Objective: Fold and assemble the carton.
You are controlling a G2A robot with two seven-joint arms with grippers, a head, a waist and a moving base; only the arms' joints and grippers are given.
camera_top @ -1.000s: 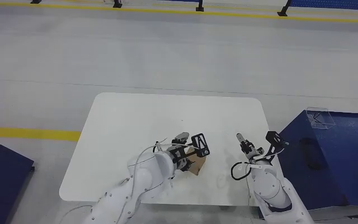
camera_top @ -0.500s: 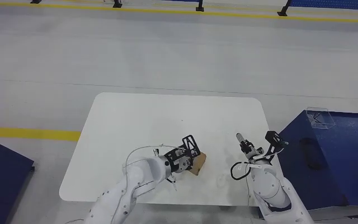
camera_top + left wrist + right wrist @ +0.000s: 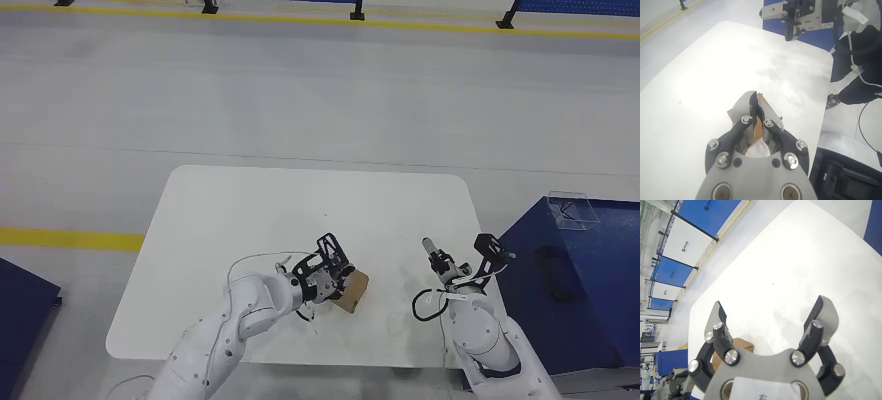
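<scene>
A small brown carton [image 3: 354,291] lies on the white table [image 3: 250,220] near its front edge, a little right of centre. My left gripper [image 3: 334,268] sits at the carton's left side. In the left wrist view its fingers [image 3: 742,106] are pressed together at the tips, with a thin cardboard edge of the carton [image 3: 765,101] between and behind them. My right gripper [image 3: 460,248] hovers to the right of the carton, apart from it. Its jaws stand wide open with nothing between them [image 3: 770,311]. The carton [image 3: 743,345] shows beyond its left finger.
A dark blue bin [image 3: 570,270] stands just off the table's right edge, with a small clear container [image 3: 572,208] on its far rim. The table's back and left parts are bare. The front edge lies close behind both arms.
The left gripper, open over the carton a second ago, has turned, shifted slightly left and closed its fingers at the carton. The right arm has kept still.
</scene>
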